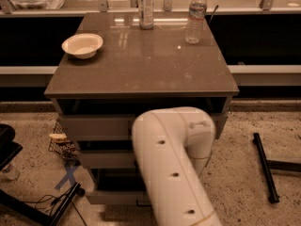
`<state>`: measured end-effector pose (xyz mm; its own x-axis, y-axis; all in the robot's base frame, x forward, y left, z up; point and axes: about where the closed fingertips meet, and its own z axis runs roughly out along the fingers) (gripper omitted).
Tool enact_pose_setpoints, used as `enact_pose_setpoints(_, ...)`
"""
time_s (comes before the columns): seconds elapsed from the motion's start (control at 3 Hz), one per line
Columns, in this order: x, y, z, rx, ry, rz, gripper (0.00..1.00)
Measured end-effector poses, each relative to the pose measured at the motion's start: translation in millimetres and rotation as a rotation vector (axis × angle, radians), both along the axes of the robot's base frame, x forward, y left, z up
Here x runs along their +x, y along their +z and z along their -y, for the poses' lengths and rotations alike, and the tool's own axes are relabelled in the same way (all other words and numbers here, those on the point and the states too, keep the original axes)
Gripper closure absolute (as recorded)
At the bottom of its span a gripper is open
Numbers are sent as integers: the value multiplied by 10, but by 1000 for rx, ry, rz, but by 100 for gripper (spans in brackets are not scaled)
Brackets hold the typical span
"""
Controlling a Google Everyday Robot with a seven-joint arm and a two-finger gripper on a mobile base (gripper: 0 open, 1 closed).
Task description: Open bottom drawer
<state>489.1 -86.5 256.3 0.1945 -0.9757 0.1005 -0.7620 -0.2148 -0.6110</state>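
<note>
Presently, bottom drawer (110, 197): found lowest of three fronts below the tabletop's (141, 60) near edge, long axis parallel to that edge. Gripper: hidden behind the white arm (171, 159) before those fronts, so its state cannot be told. The drawer is judged to lie below it.

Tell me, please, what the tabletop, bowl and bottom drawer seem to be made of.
Tabletop: glossy brown, perhaps stone or laminate; it mirrors the bottles. Bowl: matte cream, likely paper or foam. Bottom drawer: flat grey, painted metal or wood, unclear. Hand: hidden behind the white arm.
</note>
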Motion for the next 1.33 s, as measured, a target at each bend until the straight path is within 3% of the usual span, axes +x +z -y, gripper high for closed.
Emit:
enact_pose_setpoints(0.33, 256, 343, 487, 48, -4, 156, 100)
enact_pose_setpoints(0.67, 257, 341, 492, 46, -7, 156, 100)
enact_pose_setpoints(1.0, 369, 158, 522, 85, 40, 166, 100)
enact_pose_setpoints(1.33, 629, -84, 761, 162, 34, 211, 100)
